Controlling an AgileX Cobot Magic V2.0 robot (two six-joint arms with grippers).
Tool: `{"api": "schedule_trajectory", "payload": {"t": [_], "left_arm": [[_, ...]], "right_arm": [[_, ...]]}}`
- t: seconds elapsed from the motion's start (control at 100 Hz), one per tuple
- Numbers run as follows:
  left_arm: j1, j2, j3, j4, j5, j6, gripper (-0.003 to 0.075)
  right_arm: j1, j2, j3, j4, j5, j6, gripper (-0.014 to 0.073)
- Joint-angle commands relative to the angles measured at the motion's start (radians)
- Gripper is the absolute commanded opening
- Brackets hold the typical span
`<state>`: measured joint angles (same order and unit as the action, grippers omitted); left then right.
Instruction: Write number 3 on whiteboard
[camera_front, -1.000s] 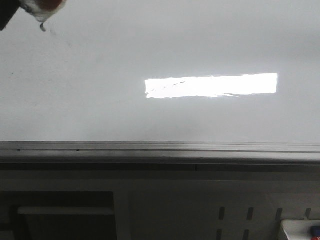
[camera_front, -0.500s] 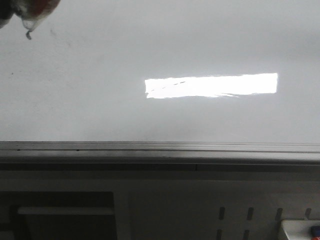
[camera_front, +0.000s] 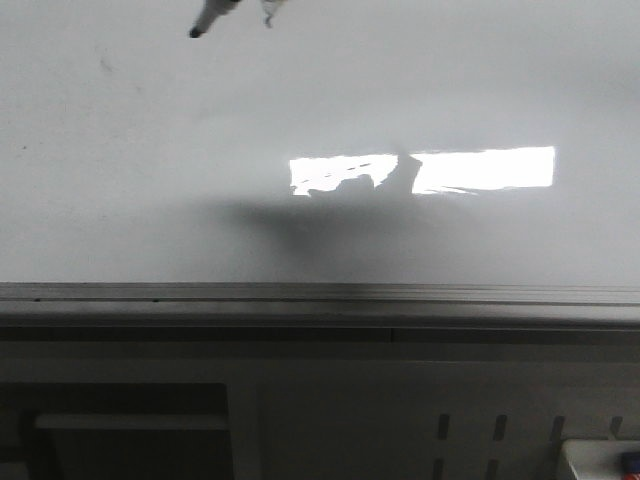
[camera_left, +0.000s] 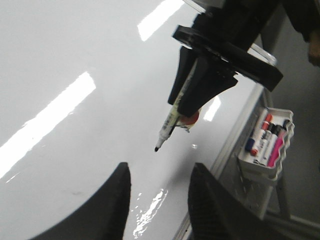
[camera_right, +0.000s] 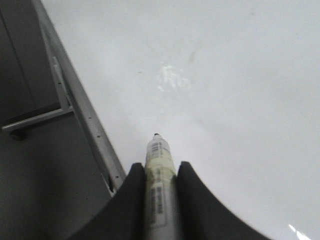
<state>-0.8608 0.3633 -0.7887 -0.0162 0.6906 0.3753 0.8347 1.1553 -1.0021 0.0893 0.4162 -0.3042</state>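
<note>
Glossy grey-white, the whiteboard (camera_front: 150, 180) fills most of the front view, its silver frame running across the lower middle, and I see no 3 on it anywhere: only a faint smudge at upper left and the bright light reflection at centre right. So I judge the writing has not begun.

My right gripper (camera_right: 161, 172) is clamped on the marker (camera_right: 160, 175), fingers tight against both sides of its pale barrel, cap off, black tip pointing forward at the board. I hold it low on the barrel so the tip sticks out well past the fingers and can meet the surface first. In the left wrist view the marker hangs tip-down from the right gripper (camera_left: 187, 112) at upper centre, its tip apart from the board, so no ink is going down yet. In the front view only the tip shows at the top edge, left of centre.

My left gripper (camera_left: 159, 192) is empty, fingers spread apart, hovering over the board as a lookout. A tray of spare markers (camera_left: 265, 140) hangs at the board's edge, right of that frame.
</note>
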Motion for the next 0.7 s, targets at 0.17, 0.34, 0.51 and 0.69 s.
{"api": "schedule_trajectory", "payload": {"t": [0.17, 0.34, 0.51, 0.69], "left_arm": [[-0.004, -0.230, 0.105, 0.135, -0.056, -0.190, 0.0000], [-0.004, -0.284, 0.151, 0.133, -0.056, -0.217, -0.0020], [-0.004, -0.286, 0.169, 0.131, -0.056, -0.217, -0.0020], [-0.004, -0.286, 0.169, 0.131, -0.056, -0.217, -0.0020]], "right_arm": [[-0.146, -0.004, -0.035, -0.024, -0.125, 0.004, -0.0064], [-0.169, 0.023, -0.035, -0.024, -0.123, 0.004, -0.0064], [-0.169, 0.050, -0.033, -0.024, -0.114, 0.004, -0.0064], [-0.169, 0.076, -0.033, -0.024, -0.094, 0.004, -0.0064]]}}
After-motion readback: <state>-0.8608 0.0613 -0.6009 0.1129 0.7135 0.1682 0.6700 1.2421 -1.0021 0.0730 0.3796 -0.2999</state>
